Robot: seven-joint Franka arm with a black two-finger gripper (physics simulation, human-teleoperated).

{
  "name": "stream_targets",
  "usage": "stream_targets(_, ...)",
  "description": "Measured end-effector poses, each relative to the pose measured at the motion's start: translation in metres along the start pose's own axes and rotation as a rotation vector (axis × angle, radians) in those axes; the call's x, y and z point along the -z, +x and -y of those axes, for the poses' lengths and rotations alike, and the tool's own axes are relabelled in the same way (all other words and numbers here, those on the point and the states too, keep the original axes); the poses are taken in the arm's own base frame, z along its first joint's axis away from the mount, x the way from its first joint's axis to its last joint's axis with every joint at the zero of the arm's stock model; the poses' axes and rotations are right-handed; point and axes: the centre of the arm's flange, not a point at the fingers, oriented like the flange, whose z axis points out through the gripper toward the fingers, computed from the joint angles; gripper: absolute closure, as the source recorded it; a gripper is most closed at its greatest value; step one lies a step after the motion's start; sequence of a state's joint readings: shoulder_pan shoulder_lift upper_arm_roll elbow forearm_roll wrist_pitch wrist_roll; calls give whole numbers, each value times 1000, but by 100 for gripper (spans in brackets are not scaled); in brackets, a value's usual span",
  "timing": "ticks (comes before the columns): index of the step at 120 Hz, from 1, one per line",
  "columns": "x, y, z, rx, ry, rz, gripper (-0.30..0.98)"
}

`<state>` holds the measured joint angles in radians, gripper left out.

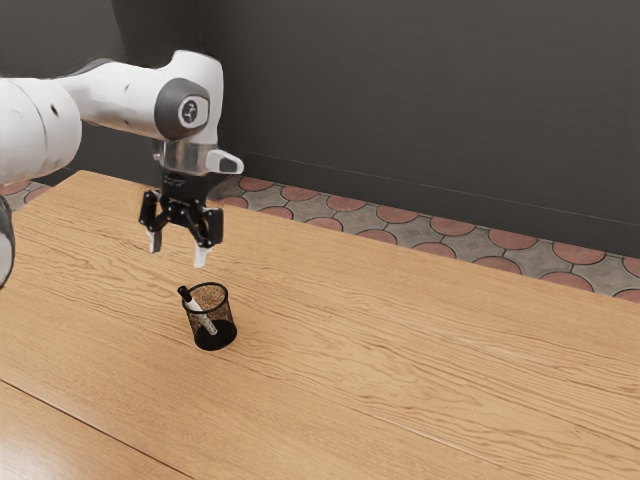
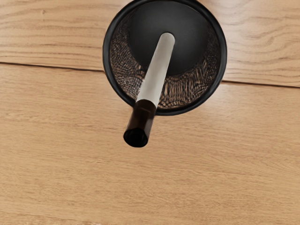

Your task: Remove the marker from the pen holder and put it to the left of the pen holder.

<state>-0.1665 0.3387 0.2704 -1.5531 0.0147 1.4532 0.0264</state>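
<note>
Exterior view, 12 o'clock at its top: A black mesh pen holder is seen upright on a wooden bench, with the white-barreled, black-capped marker tilted inside it and the cap angled out over the rim toward 10 o'clock. The end effector is held above the bench at the holder's 11 o'clock, its fingers spread apart with nothing gripped. It is carried by a white arm, extended from 10 o'clock; a floor of reddish tiles is seen beyond.

Wrist view, the cap's direction taken as 12: The marker's barrel is crossed by the rim there, its white end is set on the holder's base, and the cap is projected outside.
</note>
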Motion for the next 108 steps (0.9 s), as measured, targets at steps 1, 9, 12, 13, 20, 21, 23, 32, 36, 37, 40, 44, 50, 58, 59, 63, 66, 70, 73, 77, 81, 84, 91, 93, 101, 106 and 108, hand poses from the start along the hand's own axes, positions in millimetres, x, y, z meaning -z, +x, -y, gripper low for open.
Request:
stream_targets(1, -3, 2, 1, 2, -2, 7, 0)
stream_targets(9, -24, 17, 1, 8, -20, 54, 0)
stream_targets(12, -31, 22, 1, 10, -29, 70, 0)
stream_targets(13, -33, 23, 0, 10, -32, 74, 0)
stream_targets(20, -43, 29, -2, 10, -47, 93, 0)
stream_targets(21, -44, 30, -2, 9, -49, 94, 0)
stream_targets(23, -45, 31, -3, 8, -52, 96, 0)
stream_targets(32, -53, 39, 1, 7, -74, 105, 0)
stream_targets(36, -56, 42, 5, 1, -85, 108, 0)
stream_targets(37, -57, 42, 5, -2, -87, 108, 0)
stream_targets(40, -58, 43, 7, -11, -93, 108, 0)
stream_targets(44, -59, 44, 9, -24, -99, 108, 1)
stream_targets(50, -64, 47, 14, -42, -108, 115, 1)
stream_targets(58, -72, 51, 18, -68, -115, 125, 2)
stream_targets(59, -74, 51, 19, -71, -116, 127, 3)
stream_targets(63, -80, 56, 18, -85, -116, 136, 3)
stream_targets(66, -83, 59, 18, -96, -116, 137, 4)
stream_targets(70, -87, 64, 17, -110, -116, 130, 5)
stream_targets(73, -89, 67, 16, -120, -115, 122, 5)
stream_targets(77, -90, 70, 17, -130, -119, 108, 6)
stream_targets(81, -90, 72, 22, -134, -127, 95, 7)
stream_targets(84, -90, 73, 24, -138, -131, 86, 8)
stream_targets(91, -89, 75, 27, -151, -136, 68, 13)
stream_targets(93, -88, 75, 27, -155, -136, 63, 14)
stream_targets(101, -86, 76, 25, -172, -134, 48, 24)
stream_targets(106, -85, 76, 24, -178, -133, 42, 29)
stream_targets(108, -85, 76, 24, -180, -132, 40, 31)
